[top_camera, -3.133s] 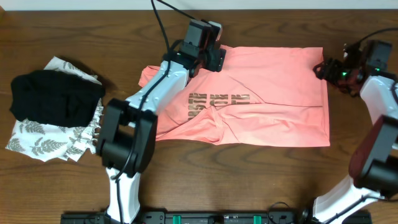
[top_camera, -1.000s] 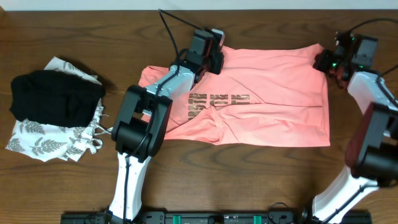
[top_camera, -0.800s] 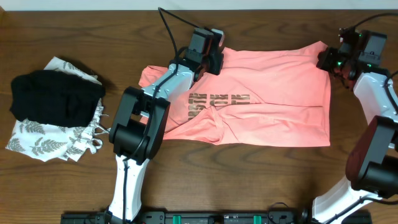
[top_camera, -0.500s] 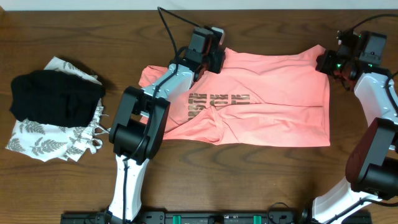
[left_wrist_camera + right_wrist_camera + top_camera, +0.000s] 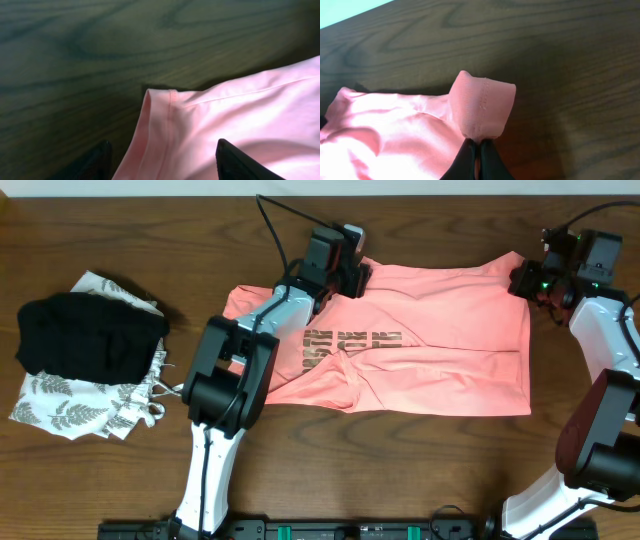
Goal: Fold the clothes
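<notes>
The T-shirt point(image 5: 430, 330) lay spread on the middle of the table point(image 5: 400, 470). The left gripper point(image 5: 165, 152) stood wide over its far hem without clamping it. The right gripper point(image 5: 479, 150) was pinched tight on the far right corner.

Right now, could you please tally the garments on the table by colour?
pink T-shirt: 1
black garment: 1
white leaf-print garment: 1
Total: 3
</notes>
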